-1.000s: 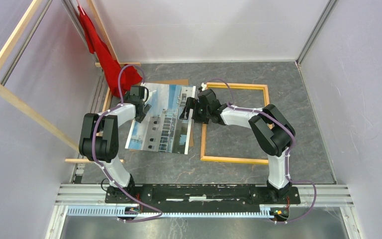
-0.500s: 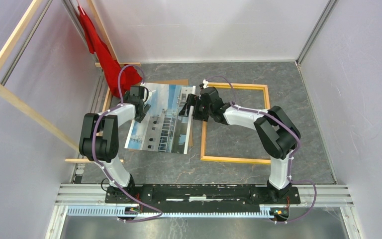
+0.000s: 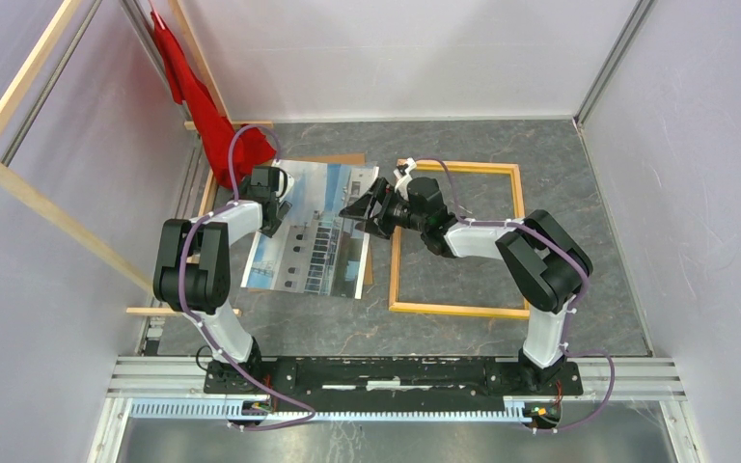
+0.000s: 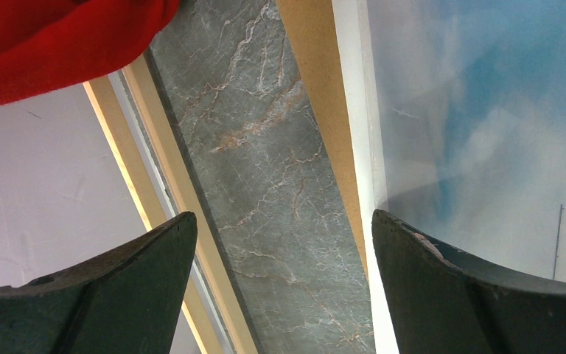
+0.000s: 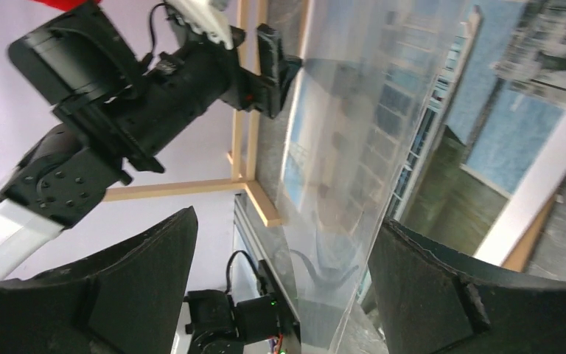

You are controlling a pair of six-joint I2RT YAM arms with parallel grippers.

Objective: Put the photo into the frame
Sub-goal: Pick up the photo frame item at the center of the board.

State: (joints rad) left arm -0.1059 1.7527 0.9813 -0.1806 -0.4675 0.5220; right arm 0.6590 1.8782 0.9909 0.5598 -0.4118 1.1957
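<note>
The photo (image 3: 311, 230), a building against blue sky, lies face up left of centre on a brown backing board (image 3: 343, 160). The frame (image 3: 455, 310) lies flat to its right, showing light wood. My left gripper (image 3: 275, 201) is open at the photo's left edge; in the left wrist view its jaws (image 4: 284, 217) straddle bare table, the board's edge (image 4: 317, 96) and the photo's white border (image 4: 354, 110). My right gripper (image 3: 365, 207) is open and rolled on its side at the photo's right edge. A raised clear sheet (image 5: 354, 147) stands edge-on between its jaws (image 5: 286, 220).
A red cloth (image 3: 207, 106) hangs at the back left, reaching the table near the left arm. Wooden struts (image 3: 48, 207) and pale walls enclose the table. The left arm (image 5: 155, 96) shows across the photo in the right wrist view.
The right wrist has rolled and risen, its jaws now side-on at the photo's right edge and slightly narrower. The left arm, photo and frame have not moved.
</note>
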